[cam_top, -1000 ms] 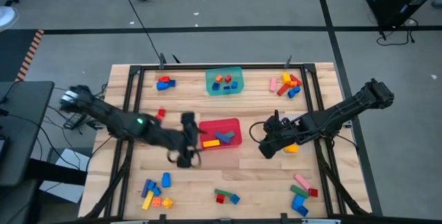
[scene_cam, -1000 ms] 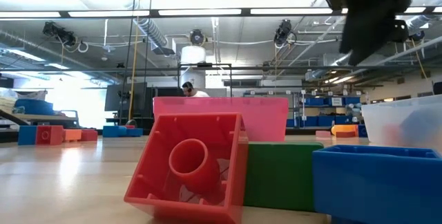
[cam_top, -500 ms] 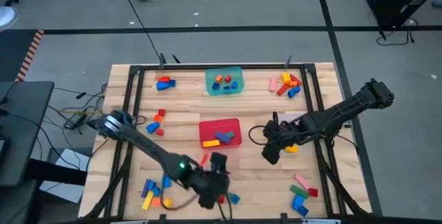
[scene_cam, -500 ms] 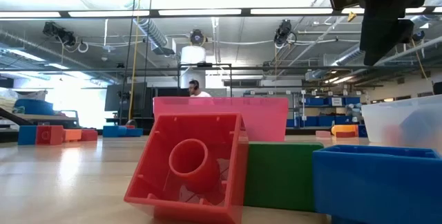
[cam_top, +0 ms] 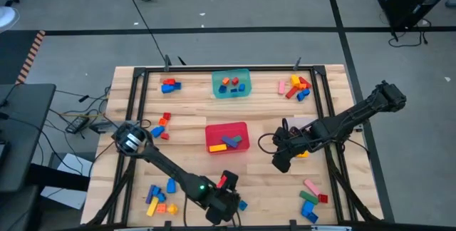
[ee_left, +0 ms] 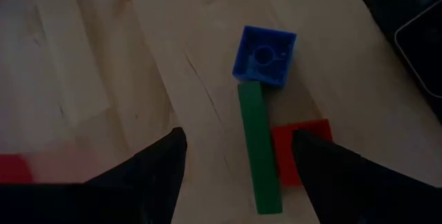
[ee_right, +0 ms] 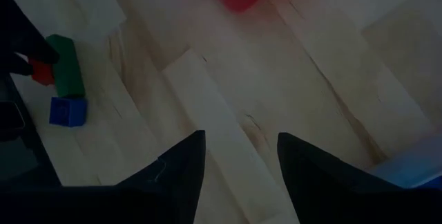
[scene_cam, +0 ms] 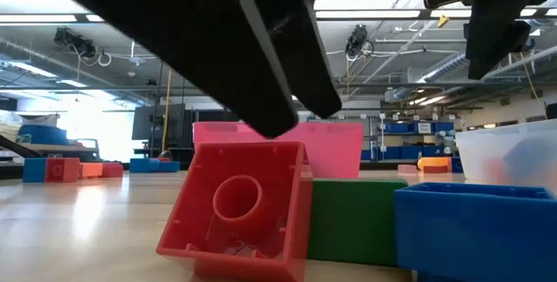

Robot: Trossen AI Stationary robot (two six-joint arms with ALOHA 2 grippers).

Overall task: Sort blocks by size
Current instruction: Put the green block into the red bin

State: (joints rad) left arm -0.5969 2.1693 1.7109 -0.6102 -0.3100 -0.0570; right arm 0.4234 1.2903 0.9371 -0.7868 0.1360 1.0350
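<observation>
now the left gripper (ee_left: 235, 165), fingers apart and empty, hangs over the green bar (ee_left: 260, 148) at the near edge; right gripper (ee_right: 238, 162) waits open, mid-right.

A teal tub (cam_top: 231, 88) and a red tub (cam_top: 227, 130) — both on the wooden table (cam_top: 267, 181).

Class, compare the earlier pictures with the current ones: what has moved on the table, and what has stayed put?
The left gripper swung from beside the red tub to the table's near edge; it now hovers, fingers open and empty, over the green bar, blue cube and red block. The right gripper drifted only slightly, open and empty. No block or tub moved.
</observation>
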